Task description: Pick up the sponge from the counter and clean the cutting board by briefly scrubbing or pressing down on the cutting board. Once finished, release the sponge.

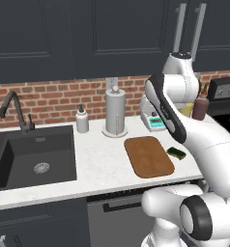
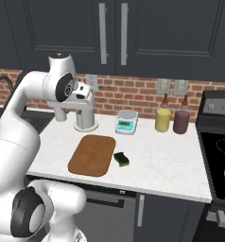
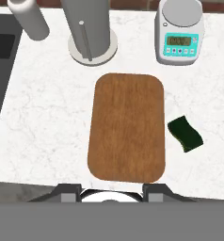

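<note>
The brown wooden cutting board [image 1: 148, 157] [image 2: 92, 155] [image 3: 127, 127] lies flat on the white marble counter [image 1: 102, 159] [image 2: 157, 160] [image 3: 48, 122]. The small sponge [image 1: 176, 153] [image 2: 121, 159] [image 3: 185, 133], dark green top up, rests on the counter just right of the board's near half, a narrow gap apart. My gripper [image 3: 112, 192] hangs high above the board's front edge, looking down. Its two fingertips [image 3: 70, 190] stand wide apart, open, with nothing between them.
Behind the board stand a paper towel holder [image 1: 115, 112] [image 3: 88, 28], a soap dispenser [image 1: 82, 119] [image 3: 29, 19] and a kitchen scale [image 1: 153, 120] [image 2: 126, 122] [image 3: 180, 33]. The black sink [image 1: 32, 154] lies left. Two bottles [image 2: 162, 118] and the stovetop [image 2: 218, 156] are right.
</note>
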You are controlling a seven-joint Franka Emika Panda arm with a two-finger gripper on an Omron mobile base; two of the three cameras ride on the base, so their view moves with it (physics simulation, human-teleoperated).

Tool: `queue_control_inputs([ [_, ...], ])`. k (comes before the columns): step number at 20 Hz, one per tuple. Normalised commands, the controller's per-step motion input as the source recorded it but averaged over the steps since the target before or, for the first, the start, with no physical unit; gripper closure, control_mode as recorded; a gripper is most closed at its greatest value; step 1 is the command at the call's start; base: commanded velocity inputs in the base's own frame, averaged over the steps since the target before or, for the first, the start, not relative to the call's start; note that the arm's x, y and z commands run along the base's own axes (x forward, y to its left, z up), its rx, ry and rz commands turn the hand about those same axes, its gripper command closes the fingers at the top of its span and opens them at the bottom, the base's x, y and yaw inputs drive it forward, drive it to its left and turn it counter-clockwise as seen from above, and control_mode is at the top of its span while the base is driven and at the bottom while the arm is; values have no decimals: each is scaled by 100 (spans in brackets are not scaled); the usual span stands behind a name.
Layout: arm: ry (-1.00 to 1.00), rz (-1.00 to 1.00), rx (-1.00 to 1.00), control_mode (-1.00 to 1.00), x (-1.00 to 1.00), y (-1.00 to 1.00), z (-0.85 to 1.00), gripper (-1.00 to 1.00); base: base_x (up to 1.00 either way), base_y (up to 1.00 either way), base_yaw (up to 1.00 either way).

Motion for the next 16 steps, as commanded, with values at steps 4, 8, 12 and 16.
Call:
queue_control_inputs([
  [4,0,0,0,-100,4,2,0,-100,0,0,0],
  [8,1,0,0,-100,7,0,-32,-100,0,0,0],
  [12,1,0,0,-100,1,0,-72,-100,0,0,0],
  [16,0,0,0,-100,0,0,-71,-100,0,0,0],
])
